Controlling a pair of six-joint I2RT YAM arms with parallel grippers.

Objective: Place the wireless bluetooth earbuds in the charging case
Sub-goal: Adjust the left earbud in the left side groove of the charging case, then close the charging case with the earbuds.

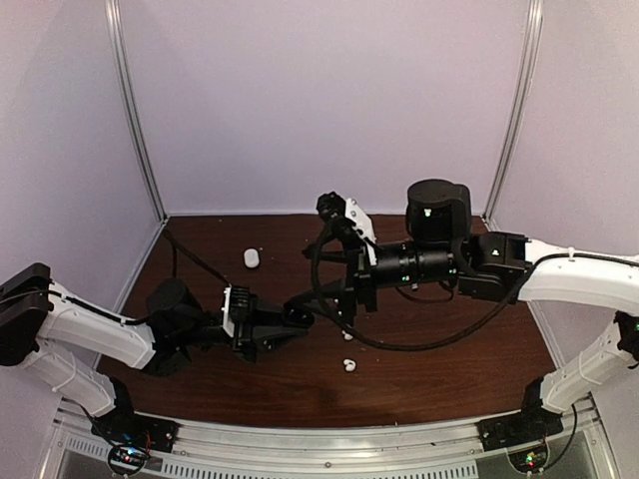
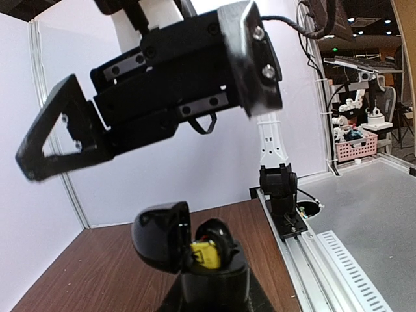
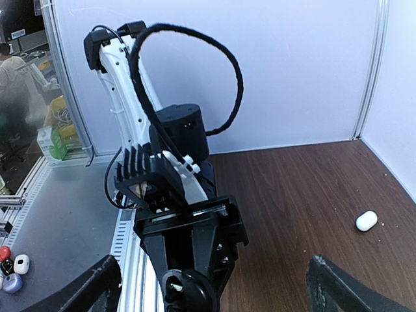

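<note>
In the left pincer (image 1: 298, 319), pinched, a glossy black charging case (image 2: 170, 239) gapes open; right pincer (image 3: 216, 287) spread.

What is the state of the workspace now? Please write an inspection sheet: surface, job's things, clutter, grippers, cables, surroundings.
Surface: brown wooden table, no damage seen.
Job's things: black charging case, lid open; white case and white earbuds lie apart on the table.
Clutter: nothing seen.
Grippers: left gripper shut on the black charging case; right gripper open, empty, close by.
Cables: black cable loops under the right arm.
Surroundings: white walls on three sides.
</note>
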